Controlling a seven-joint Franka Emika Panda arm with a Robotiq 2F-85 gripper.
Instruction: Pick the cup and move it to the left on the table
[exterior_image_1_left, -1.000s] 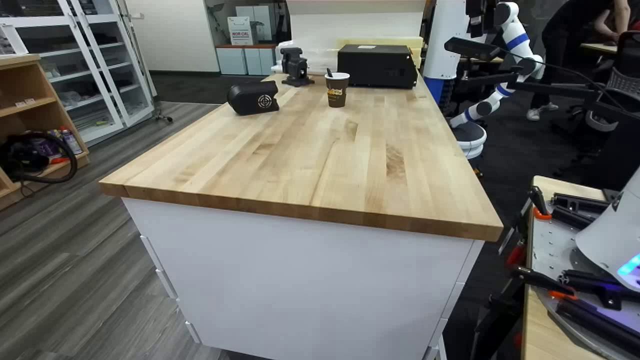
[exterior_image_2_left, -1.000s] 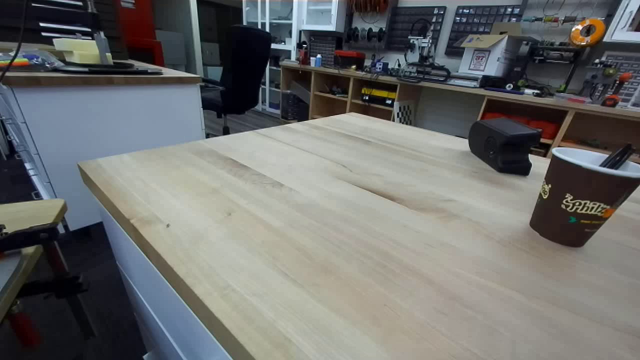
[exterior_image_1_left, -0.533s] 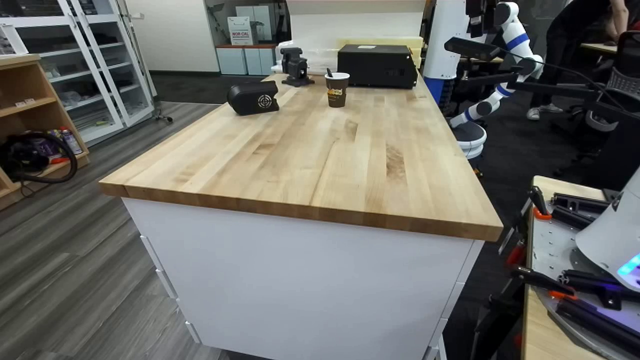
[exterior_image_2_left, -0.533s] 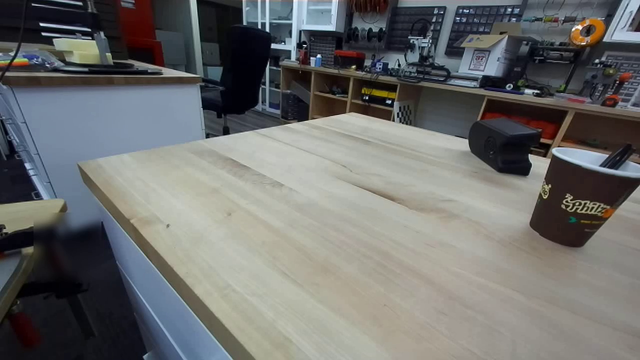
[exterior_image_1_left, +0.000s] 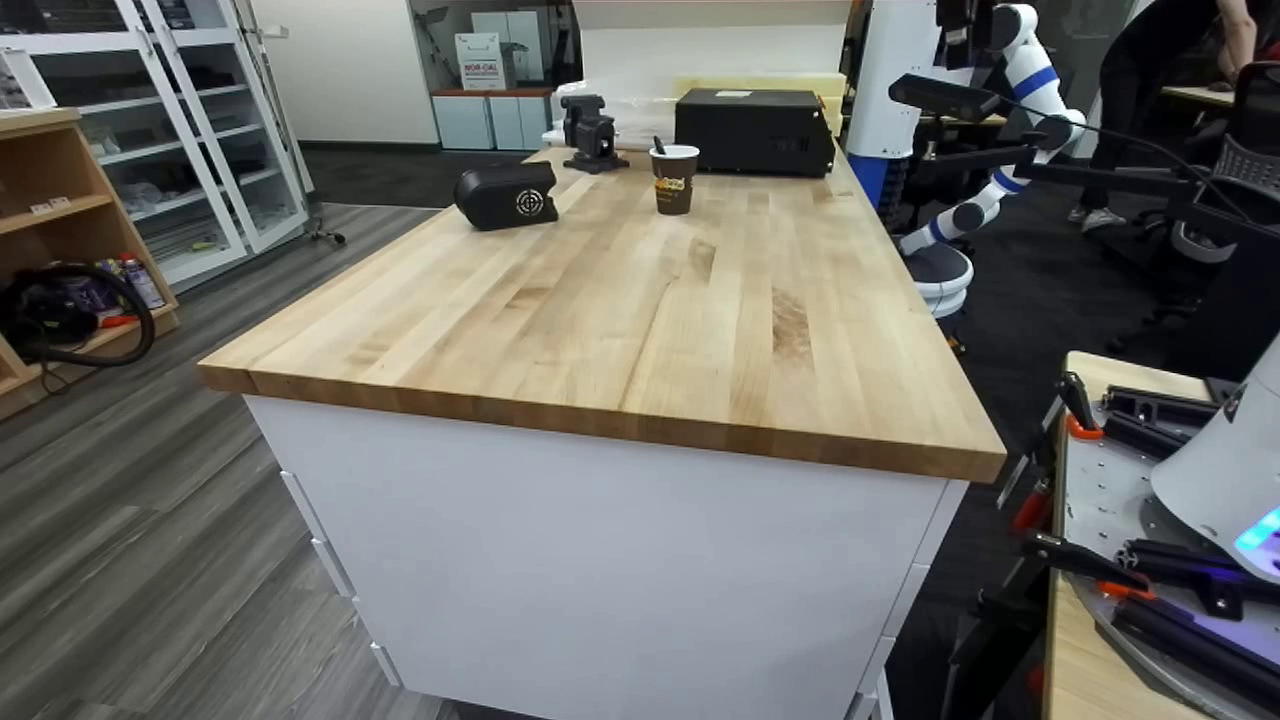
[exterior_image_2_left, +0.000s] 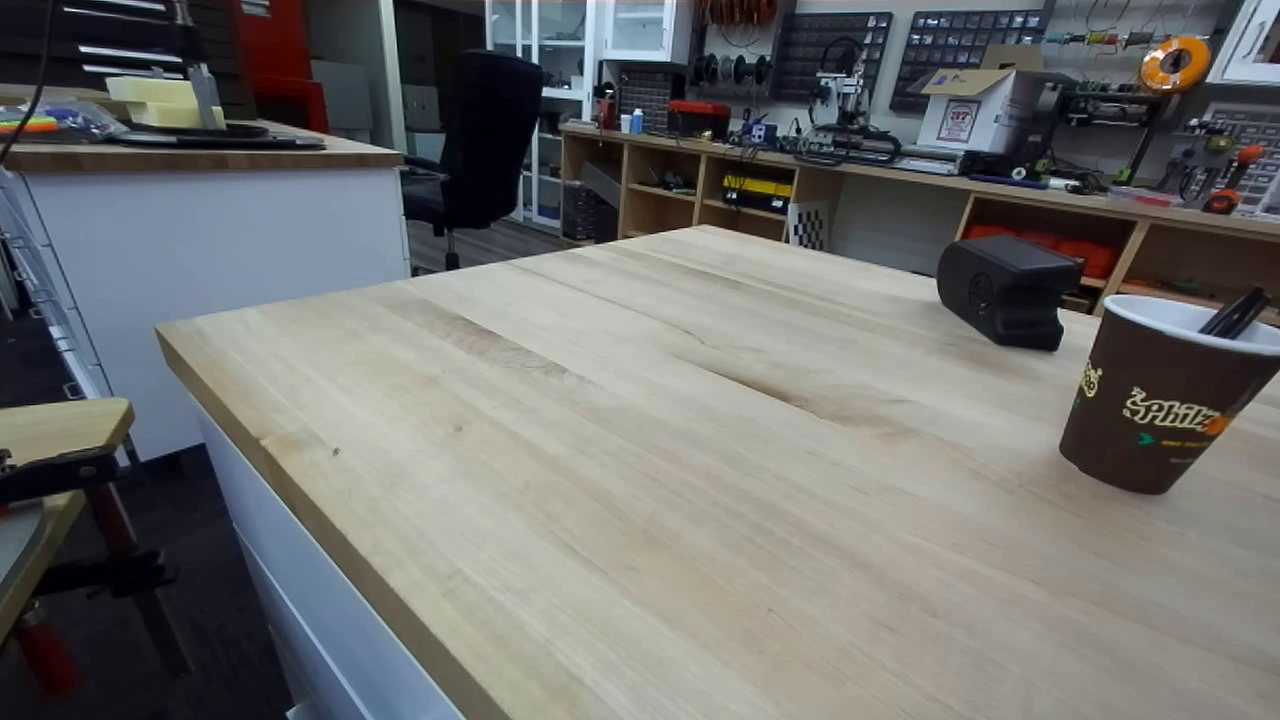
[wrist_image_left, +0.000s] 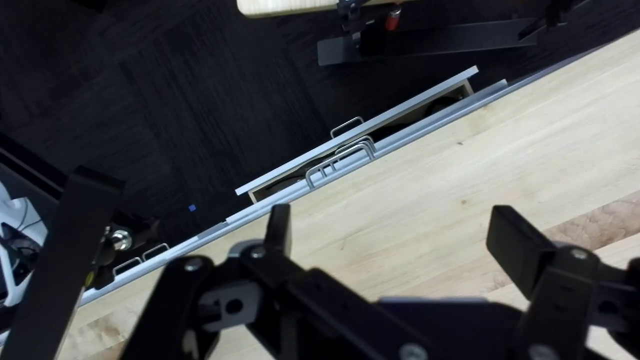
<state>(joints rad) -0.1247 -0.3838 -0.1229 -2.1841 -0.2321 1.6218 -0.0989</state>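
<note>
The dark brown cup (exterior_image_1_left: 674, 188) stands upright on the wooden table (exterior_image_1_left: 600, 320), toward its far end. A dark stick pokes out of its white rim. In an exterior view the cup (exterior_image_2_left: 1150, 410) stands near the right edge, with yellowish lettering on its side; the table (exterior_image_2_left: 620, 470) fills the middle. My gripper (wrist_image_left: 393, 222) shows in the wrist view and at the top edge of the other exterior view. It is open and empty, its fingers wide apart above the table (wrist_image_left: 530, 160) by its drawer side. The cup is out of the wrist view, and the gripper is outside one exterior view.
A black box-like device (exterior_image_1_left: 508, 196) lies beside the cup; it also shows in an exterior view (exterior_image_2_left: 1010, 290). Farther back are a dark vise-like thing (exterior_image_1_left: 592, 135) and a large black box (exterior_image_1_left: 755, 132). A drawer (wrist_image_left: 360, 130) stands partly open below the table edge.
The cup, the table and the black device have not moved. Only the person in the background has shifted a little to the right.
</note>
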